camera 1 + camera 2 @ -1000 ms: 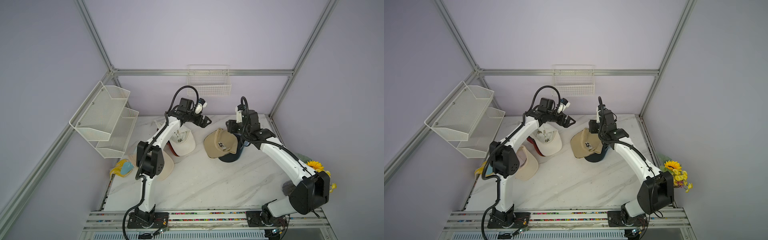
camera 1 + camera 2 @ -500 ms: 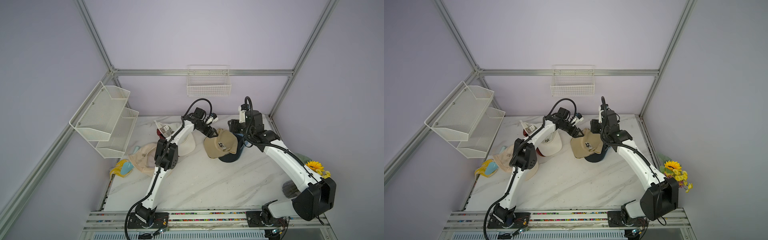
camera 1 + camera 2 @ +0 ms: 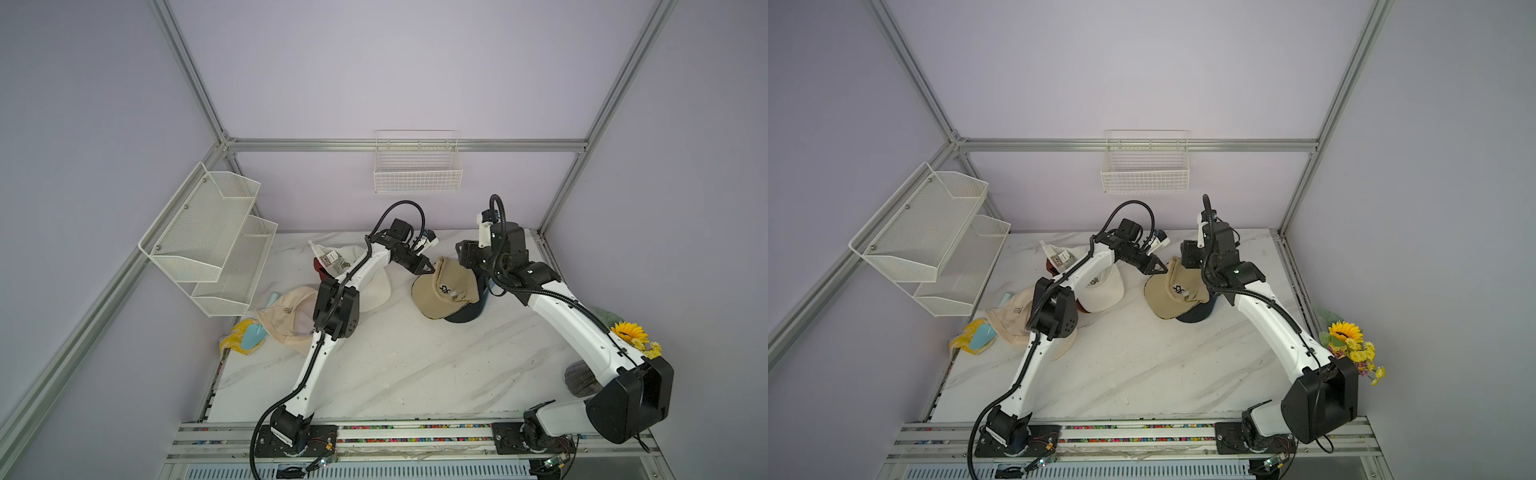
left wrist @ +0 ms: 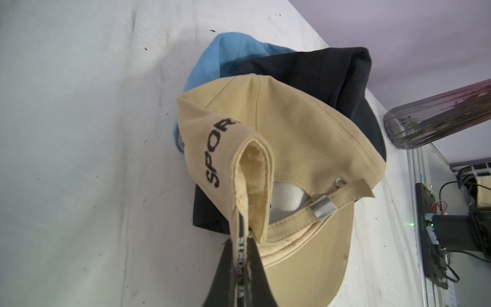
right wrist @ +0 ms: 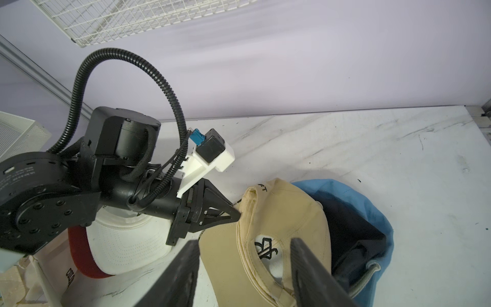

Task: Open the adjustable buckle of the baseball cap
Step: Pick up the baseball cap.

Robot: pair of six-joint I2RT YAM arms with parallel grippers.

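The tan baseball cap [image 3: 446, 286] [image 3: 1177, 289] lies on top of a black cap and a blue cap at the back right of the table. My left gripper [image 4: 241, 247] [image 3: 428, 269] is shut on a folded piece of its rear band, lettered "SPORTS". The metal buckle [image 4: 322, 210] sits on the tan strap across the rear opening, apart from the jaws, with the strap's loose end [image 4: 356, 190] sticking out past it. My right gripper [image 5: 244, 268] [image 3: 465, 259] hovers open over the cap's crown, its fingers [image 5: 180, 273] well above the cap without touching it.
A black cap [image 4: 318, 71] and a blue cap [image 4: 220, 61] lie under the tan one. A white cap [image 3: 374, 286] and a beige cap [image 3: 286, 316] lie to the left. A wire rack [image 3: 212, 241] hangs on the left wall, a basket [image 3: 417, 166] on the back wall. Sunflowers [image 3: 629, 332] stand at the right edge.
My left arm came down from beside the tan cap onto it, and its jaws closed on the rear band. The right gripper has hardly moved.
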